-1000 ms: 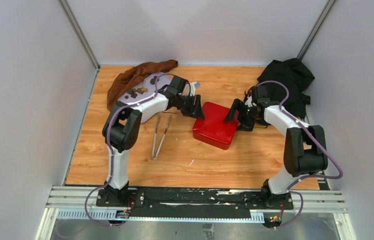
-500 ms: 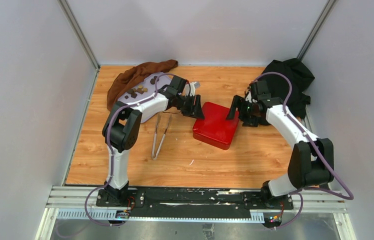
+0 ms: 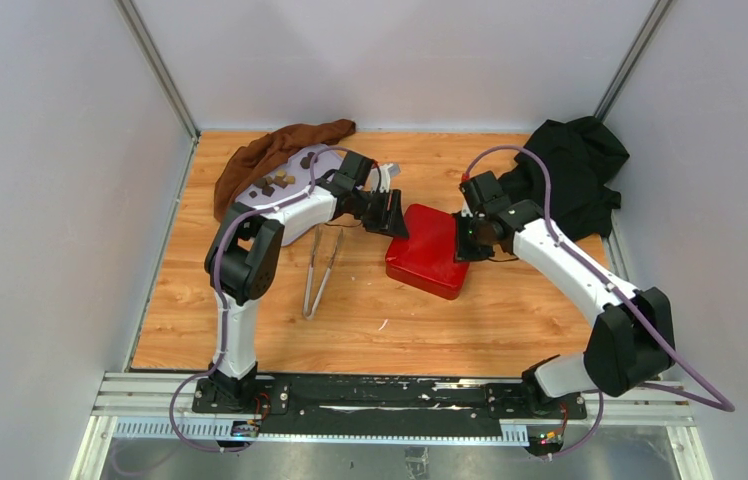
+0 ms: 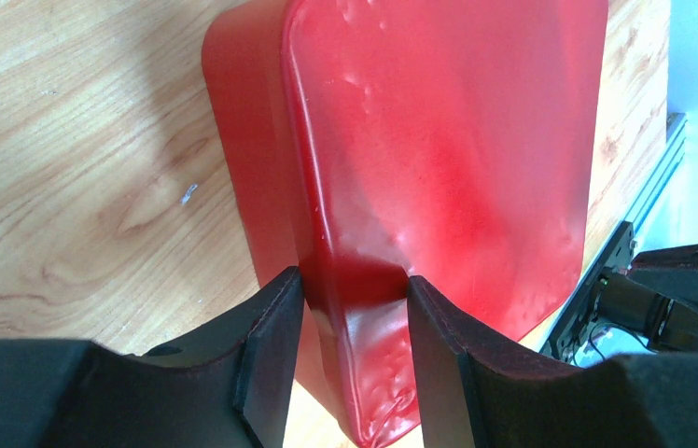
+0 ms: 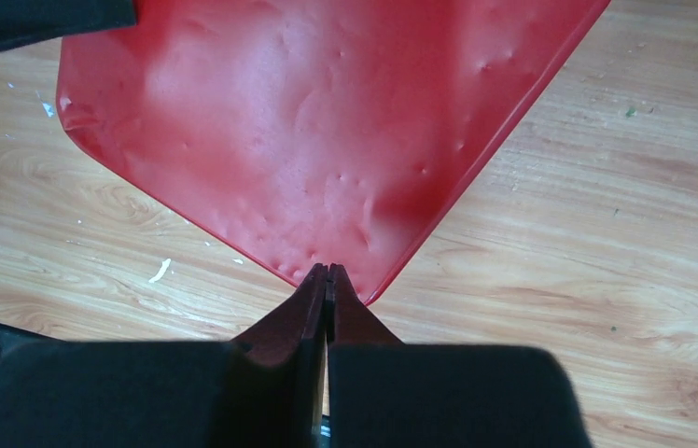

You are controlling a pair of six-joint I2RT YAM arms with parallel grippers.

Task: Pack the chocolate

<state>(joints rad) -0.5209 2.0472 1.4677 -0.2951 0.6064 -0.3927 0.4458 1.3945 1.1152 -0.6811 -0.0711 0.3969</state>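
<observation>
At the centre of a wooden table (image 3: 400, 320), a closed red box (image 3: 432, 255) sits between two robot arms, its glossy lid dimpled with small dents. The left gripper (image 3: 393, 220) clamps the box's far-left corner, with one black finger (image 4: 271, 355) against the side wall and the other (image 4: 439, 364) on the lid, and red surface fills the gap between them. The right gripper (image 3: 465, 240) meets the box at its right-hand edge. Seen from its wrist camera, its two fingers (image 5: 313, 299) are pressed flat together with only a hairline seam between them. Their tips lie over the rim of a corner, and whether they touch that rim cannot be told.

The chocolate (image 3: 272, 183) is well apart from the box, to its left and farther back. It is a cluster of small dark brown pieces lying loose on a pale tray (image 3: 295, 225), which is partly hidden under the left arm. A brown cloth (image 3: 270, 152) is bunched behind the tray, touching its far edge. Metal tongs (image 3: 318, 270) lie on the wood just left of the box, between it and the near end of the tray. A black cloth (image 3: 575, 165) is heaped to the right of the box and beyond it, in the table's far corner
</observation>
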